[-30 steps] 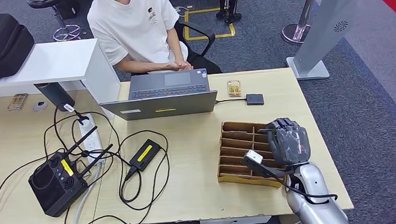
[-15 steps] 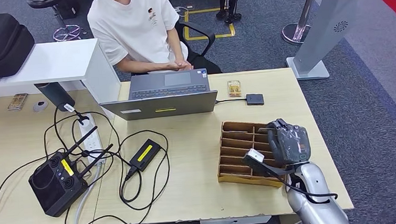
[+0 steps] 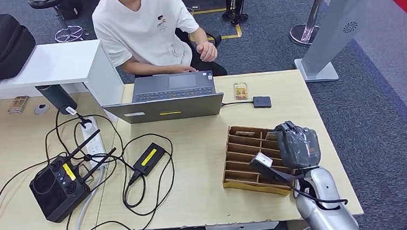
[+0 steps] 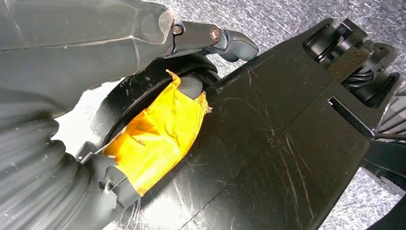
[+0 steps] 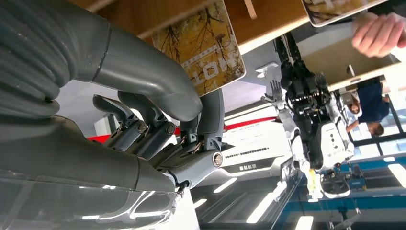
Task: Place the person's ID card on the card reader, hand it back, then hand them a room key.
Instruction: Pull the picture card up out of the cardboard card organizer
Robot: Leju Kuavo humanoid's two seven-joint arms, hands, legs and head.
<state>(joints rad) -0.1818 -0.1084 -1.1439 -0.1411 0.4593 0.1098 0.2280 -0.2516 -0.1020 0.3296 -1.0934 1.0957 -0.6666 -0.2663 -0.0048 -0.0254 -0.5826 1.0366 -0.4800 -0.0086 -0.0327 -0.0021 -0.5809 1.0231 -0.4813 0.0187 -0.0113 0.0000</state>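
Right hand (image 3: 298, 147) over the right side of the wooden divided tray (image 3: 245, 158) on the tabletop (image 3: 207, 201), palm down, back of hand toward the head camera. In the right wrist view, right hand (image 5: 158, 124) pinching a room key card (image 5: 203, 45) with a yellow-brown printed face between thumb and fingers (image 5: 210, 115); card sits against the tray's wooden slots, so still at the tray, not lifted clear as far as visible. Another card (image 5: 335, 9) of similar print partly in frame further along the tray. On the tabletop beyond the tray, near the far edge: a printed card (image 3: 240, 91) just beside a small black square card reader (image 3: 261, 101), reader cabled toward the laptop (image 3: 168, 98). Can't tell from these frames whether that card is the ID or another key. Person in a white T-shirt (image 3: 146, 29) seated behind the laptop, one hand (image 3: 206, 51) raised near the chest, other at the keyboard edge. Left side of tabletop: black remote controller with antennas (image 3: 60, 184), power strip (image 3: 92, 141), black adapter with yellow label (image 3: 148, 158), loose cables. Left hand (image 4: 95, 62) hanging low beside a dark body part with yellow tape; fingers curled in as far as visible, nothing seen in them, but open/closed state can't be told.
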